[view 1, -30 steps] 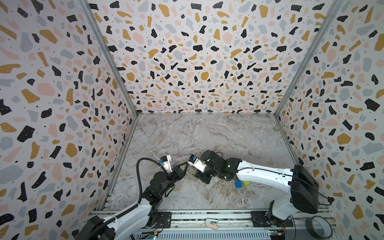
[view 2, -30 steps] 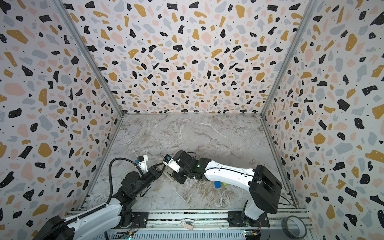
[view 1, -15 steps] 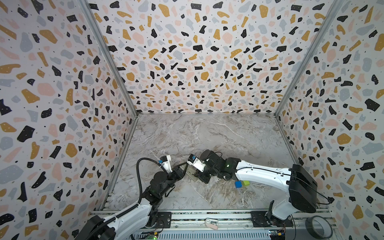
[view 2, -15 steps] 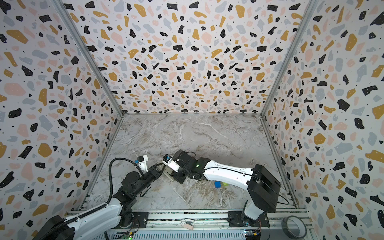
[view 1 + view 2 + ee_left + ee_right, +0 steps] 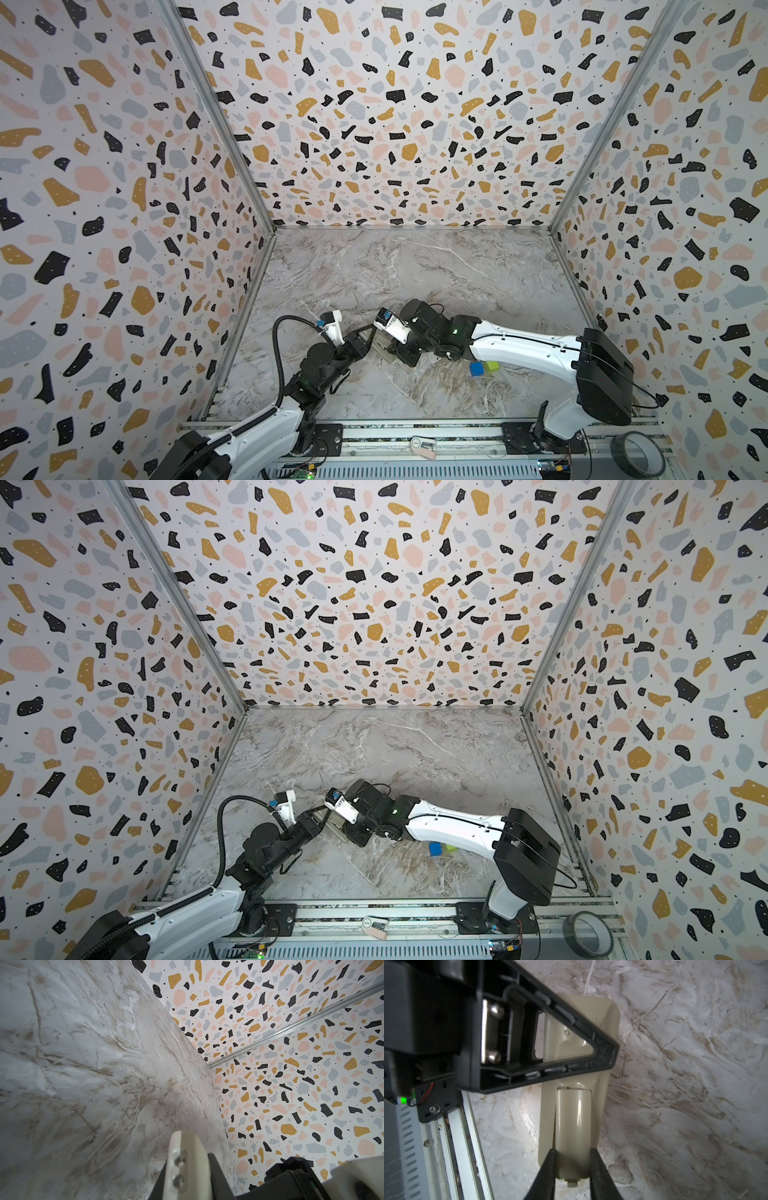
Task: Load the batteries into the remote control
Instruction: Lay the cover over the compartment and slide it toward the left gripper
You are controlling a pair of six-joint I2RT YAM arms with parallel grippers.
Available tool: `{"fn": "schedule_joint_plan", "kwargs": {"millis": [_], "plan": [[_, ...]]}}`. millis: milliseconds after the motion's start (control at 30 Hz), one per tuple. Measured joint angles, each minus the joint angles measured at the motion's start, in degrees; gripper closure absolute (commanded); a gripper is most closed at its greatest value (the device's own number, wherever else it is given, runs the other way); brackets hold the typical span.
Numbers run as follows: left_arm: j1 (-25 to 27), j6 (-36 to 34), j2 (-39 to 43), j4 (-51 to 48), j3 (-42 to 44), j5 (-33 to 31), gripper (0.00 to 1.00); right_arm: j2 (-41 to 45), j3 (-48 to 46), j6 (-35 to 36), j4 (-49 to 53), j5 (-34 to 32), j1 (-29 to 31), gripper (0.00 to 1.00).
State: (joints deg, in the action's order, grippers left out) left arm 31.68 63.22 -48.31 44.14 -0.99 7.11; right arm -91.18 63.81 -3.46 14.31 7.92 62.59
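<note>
The remote control is a cream-white handset held back-up just over the marble floor, and it shows small between the two arms in both top views. My right gripper is shut across the rounded battery cover at one end. At the other end, my left gripper is shut on the handset. One of its black fingers lies over the remote's back. In the left wrist view the pale remote stands between the dark fingers. The batteries are out of view.
A blue cube and a green cube lie side by side under the right forearm. A tape roll sits beyond the front rail. Patterned walls close in the marble floor on three sides.
</note>
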Motion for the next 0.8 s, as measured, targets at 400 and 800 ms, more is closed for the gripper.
{"fn": "schedule_joint_plan", "kwargs": {"millis": [400,800], "plan": [[0.68,0.92,-0.04,-0.17,0.59,-2.1,1.0,-1.97,0.44,-1.51,-0.7,0.04,0.0,0.95],[0.98,1.14,-0.37,-0.33,0.61,-3.32,1.0,-3.06,1.18,-2.49,-0.74,0.0,0.31,0.87]]}}
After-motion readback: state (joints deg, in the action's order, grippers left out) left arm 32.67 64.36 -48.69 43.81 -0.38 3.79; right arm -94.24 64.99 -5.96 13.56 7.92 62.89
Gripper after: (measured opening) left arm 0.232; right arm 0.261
